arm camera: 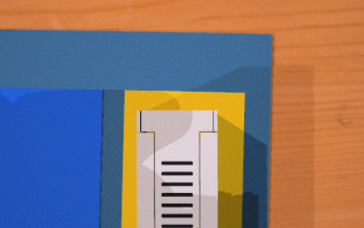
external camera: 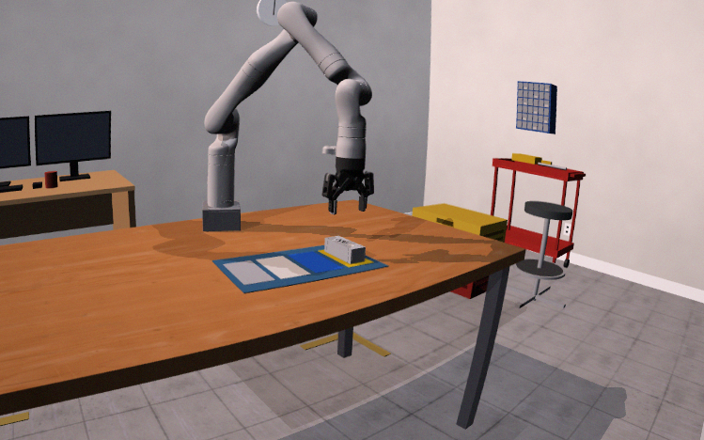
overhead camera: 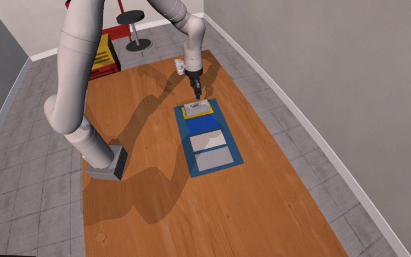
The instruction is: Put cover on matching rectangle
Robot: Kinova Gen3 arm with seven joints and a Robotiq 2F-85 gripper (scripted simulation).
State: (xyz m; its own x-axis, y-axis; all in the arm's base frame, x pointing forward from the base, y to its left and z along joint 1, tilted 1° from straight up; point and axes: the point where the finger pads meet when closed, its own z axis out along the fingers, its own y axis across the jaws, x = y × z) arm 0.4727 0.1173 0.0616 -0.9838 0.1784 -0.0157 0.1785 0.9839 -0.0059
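Observation:
The cover (overhead camera: 195, 106) (external camera: 346, 243) (arm camera: 176, 124) is a light grey box with a row of dark slots on top. It rests on the yellow rectangle (overhead camera: 187, 117) (external camera: 350, 265) (arm camera: 230, 146) at the far end of the dark blue mat (overhead camera: 230, 140) (arm camera: 126, 58). Yellow shows around it on all visible sides. The blue rectangle (overhead camera: 202, 124) (external camera: 310, 261) (arm camera: 43, 156) and the white rectangle (overhead camera: 207, 140) (external camera: 283, 266) lie bare beside it. My gripper (overhead camera: 197, 95) (external camera: 347, 208) is open and empty, hanging well above the cover and clear of it.
A grey rectangle (overhead camera: 214, 158) (external camera: 241, 272) ends the mat on the near side. The arm's base (overhead camera: 107, 162) (external camera: 221, 215) stands on the table's edge. A yellow box (external camera: 461, 217), a red cart (external camera: 534, 169) and a stool (external camera: 546, 211) stand off the table's far end.

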